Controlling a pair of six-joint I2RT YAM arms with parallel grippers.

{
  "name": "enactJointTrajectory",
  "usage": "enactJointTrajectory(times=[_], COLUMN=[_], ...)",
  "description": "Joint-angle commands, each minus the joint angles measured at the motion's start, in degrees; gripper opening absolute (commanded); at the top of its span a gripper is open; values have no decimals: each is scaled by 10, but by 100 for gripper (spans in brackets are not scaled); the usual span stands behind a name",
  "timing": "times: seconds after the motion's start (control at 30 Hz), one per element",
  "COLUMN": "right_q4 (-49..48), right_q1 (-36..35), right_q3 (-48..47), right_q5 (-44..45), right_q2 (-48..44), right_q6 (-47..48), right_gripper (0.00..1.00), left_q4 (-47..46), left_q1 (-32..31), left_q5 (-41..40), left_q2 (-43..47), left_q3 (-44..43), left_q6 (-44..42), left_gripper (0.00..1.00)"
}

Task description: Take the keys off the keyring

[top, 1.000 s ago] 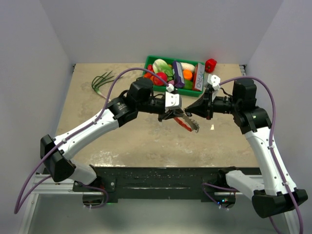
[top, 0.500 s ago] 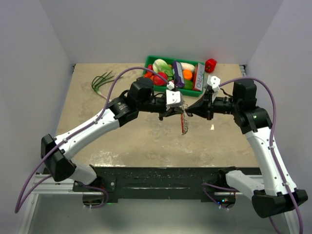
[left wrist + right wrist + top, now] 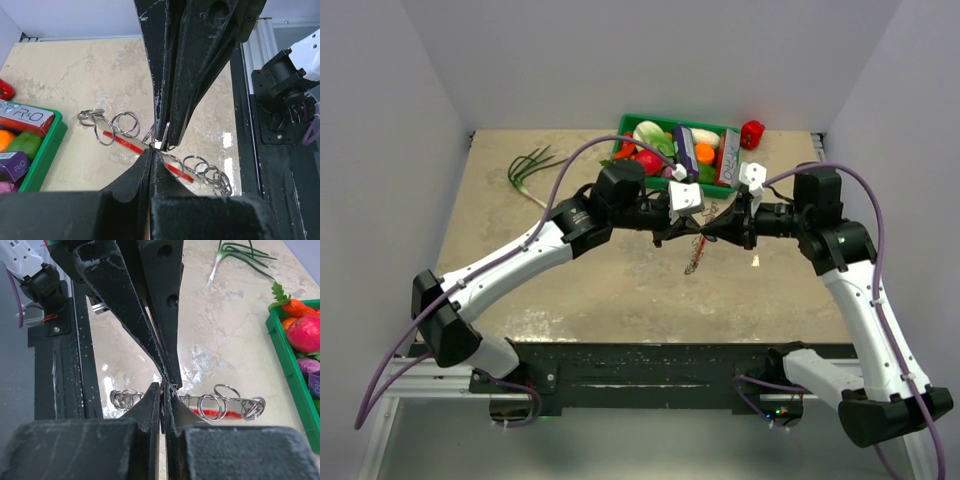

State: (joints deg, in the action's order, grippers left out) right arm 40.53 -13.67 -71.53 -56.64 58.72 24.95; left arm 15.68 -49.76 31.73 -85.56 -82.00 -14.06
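Pinching the keyring (image 3: 696,255) tip to tip, left gripper (image 3: 151,155) and right gripper (image 3: 163,390) both clenched (green tray (image 3: 47,147) nearby).

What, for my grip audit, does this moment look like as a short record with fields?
left gripper: shut on keyring, tip to tip with right gripper
right gripper: shut on keyring
keyring: hangs from the meeting tips above the table, red tag attached
keys: none clearly in view
green tray: vegetables and boxes, far side
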Motion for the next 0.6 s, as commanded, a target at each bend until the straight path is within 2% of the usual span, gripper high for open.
enactJointTrajectory(times=[0.0,0.27,0.33,0.57], right_q4=[10,4,-5,-4], right_q1=[-19,-26,-25,-25], right_q3=[-19,-17,-22,-43], right_q5=[-6,11,13,29], right_q2=[-3,-14,-17,-12], right_q6=[5,4,-7,-14], right_gripper=[0,0,0,0], left_q4=[-16,-10,-12,-16], left_q1=[-10,-14,-13,-12], left_q5=[-24,-19,-19,-27], left_q2=[-6,-3,-1,18], left_q3=[-37,-38,-33,-15], left_q6=[-2,-4,-3,-11], left_gripper=[0,0,9,21])
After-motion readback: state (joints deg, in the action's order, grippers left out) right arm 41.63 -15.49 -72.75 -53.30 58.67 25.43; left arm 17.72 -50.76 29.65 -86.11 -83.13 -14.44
